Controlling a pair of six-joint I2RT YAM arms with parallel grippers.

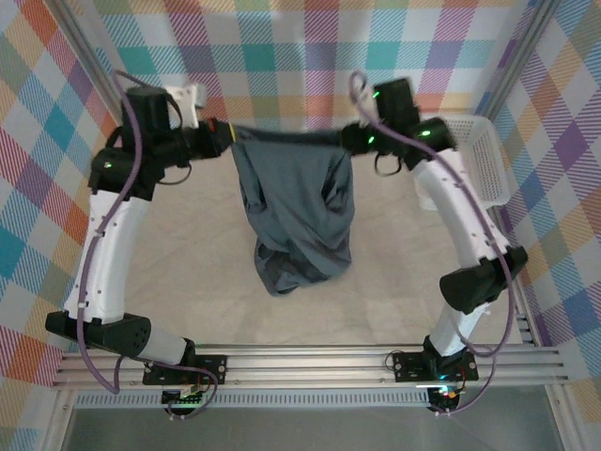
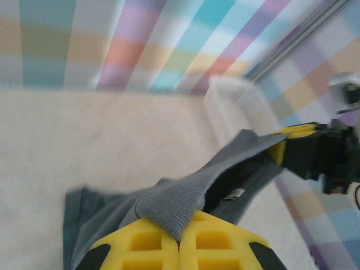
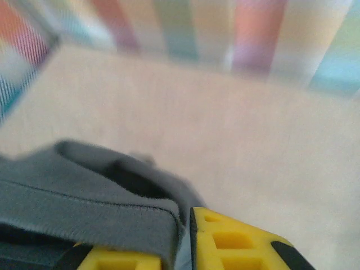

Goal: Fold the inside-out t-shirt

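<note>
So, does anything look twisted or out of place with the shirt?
Yes. The t-shirt hangs between the left gripper and the right gripper, each pinching an edge. It is twisted, though, and its lower end lies bunched on the table instead of hanging flat.

Lab rig: aluminium frame point(image 1: 310, 362), plaid backdrop point(image 1: 282, 56)

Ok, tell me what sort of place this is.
Probably a lab robot cell: left arm and right arm bolted to an aluminium rail, plaid backdrop walls, t-shirt hanging over a cream tabletop.
</note>
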